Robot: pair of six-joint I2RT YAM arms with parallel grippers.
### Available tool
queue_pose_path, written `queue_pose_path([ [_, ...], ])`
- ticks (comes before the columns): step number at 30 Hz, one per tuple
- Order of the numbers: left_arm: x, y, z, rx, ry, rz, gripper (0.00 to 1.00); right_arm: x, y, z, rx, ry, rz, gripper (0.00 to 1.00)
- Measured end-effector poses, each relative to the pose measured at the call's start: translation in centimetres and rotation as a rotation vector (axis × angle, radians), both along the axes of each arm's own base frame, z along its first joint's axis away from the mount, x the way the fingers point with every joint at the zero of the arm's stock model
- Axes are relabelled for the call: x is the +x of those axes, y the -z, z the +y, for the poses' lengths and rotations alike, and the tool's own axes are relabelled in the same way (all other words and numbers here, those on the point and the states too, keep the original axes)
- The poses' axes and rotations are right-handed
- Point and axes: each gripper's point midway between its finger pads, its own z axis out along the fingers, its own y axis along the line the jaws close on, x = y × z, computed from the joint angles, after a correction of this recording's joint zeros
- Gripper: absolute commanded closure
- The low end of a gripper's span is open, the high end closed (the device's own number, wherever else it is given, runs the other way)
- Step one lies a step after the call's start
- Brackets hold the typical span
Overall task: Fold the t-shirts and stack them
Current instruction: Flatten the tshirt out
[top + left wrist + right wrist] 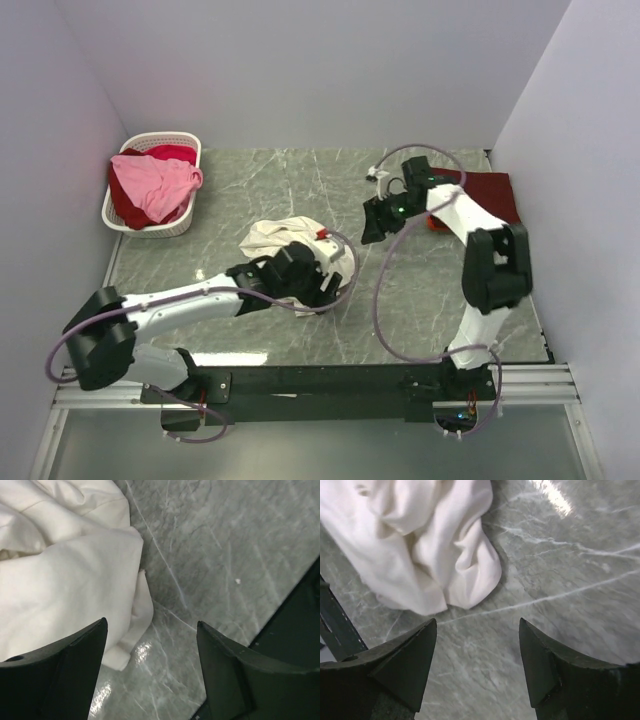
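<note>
Near the middle of the grey-green marbled surface [250, 180] lies a cream-white t-shirt [280, 237], crumpled into a loose heap and not folded. The left arm reaches across from the near left corner, and its gripper [151, 625] hangs over the near right edge of that heap. In the left wrist view its jaws stand apart and hold nothing. The shirt fills the upper left of that view, its rumpled edge running down toward the left finger [75, 670], with bare surface on the right.

The right gripper [477, 622] hovers to the right of the heap, near it but apart from it. Its jaws are also spread wide and empty. Its own camera shows a rounded fold of the cream cloth ahead and to the left, with bare marble between the fingers.

At the far right of the surface, behind the right arm, a dark red t-shirt [490, 190] lies flat. In the far left corner stands a white slatted basket [118, 218], holding a pink t-shirt [155, 182] bunched on top of a red t-shirt [172, 153].
</note>
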Motion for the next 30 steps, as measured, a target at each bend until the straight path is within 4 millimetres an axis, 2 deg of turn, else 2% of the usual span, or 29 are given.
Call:
queue_pose_path([
  [3,0.4,2.0,-0.9,0.068,0.005,-0.049,0.29,0.2,3.2,1.3,-0.023,0.011,0.122,0.27],
  [7,1.7,4.9,-1.2,0.171,-0.022,-0.077,0.30,-0.9,6.4,2.1,-0.051,0.030,0.261,0.27],
  [10,2.7,5.9,-1.8,0.220,-0.040,-0.100,0.36,-1.5,7.5,2.5,-0.065,0.042,0.314,0.30],
  [15,3.6,6.8,-2.7,0.271,-0.049,-0.138,0.43,-2.0,8.2,3.0,-0.064,0.052,0.359,0.34],
  [18,3.8,7.3,-2.5,0.295,-0.059,-0.146,0.54,-2.1,8.3,3.5,-0.058,0.055,0.375,0.42],
  [20,4.0,7.6,-2.2,0.312,-0.074,-0.152,0.62,-2.2,8.5,4.0,-0.050,0.048,0.391,0.52],
  [21,4.1,7.7,-2.0,0.321,-0.082,-0.158,0.70,-2.3,8.6,4.3,-0.048,0.047,0.400,0.57],
  [22,4.3,7.7,-1.9,0.326,-0.090,-0.162,0.73,-2.5,8.7,4.5,-0.046,0.044,0.408,0.68],
  [23,4.4,7.6,-1.8,0.326,-0.099,-0.166,0.76,-2.6,8.8,4.6,-0.047,0.045,0.413,0.73],
  [24,4.5,7.6,-1.8,0.326,-0.106,-0.172,0.86,-2.6,8.9,4.7,-0.049,0.044,0.416,0.78],
  [25,4.6,7.5,-1.8,0.325,-0.115,-0.176,0.91,-2.7,9.0,4.7,-0.050,0.043,0.418,0.86],
  [26,4.7,7.4,-1.7,0.326,-0.122,-0.180,0.96,-2.7,9.0,4.7,-0.051,0.043,0.418,0.88],
  [27,4.8,7.3,-1.6,0.325,-0.128,-0.184,1.00,-2.6,8.9,4.7,-0.052,0.043,0.416,0.90],
  [30,5.0,6.3,-1.4,0.304,-0.141,-0.196,0.99,-2.3,8.6,4.6,-0.063,0.047,0.396,0.96],
])
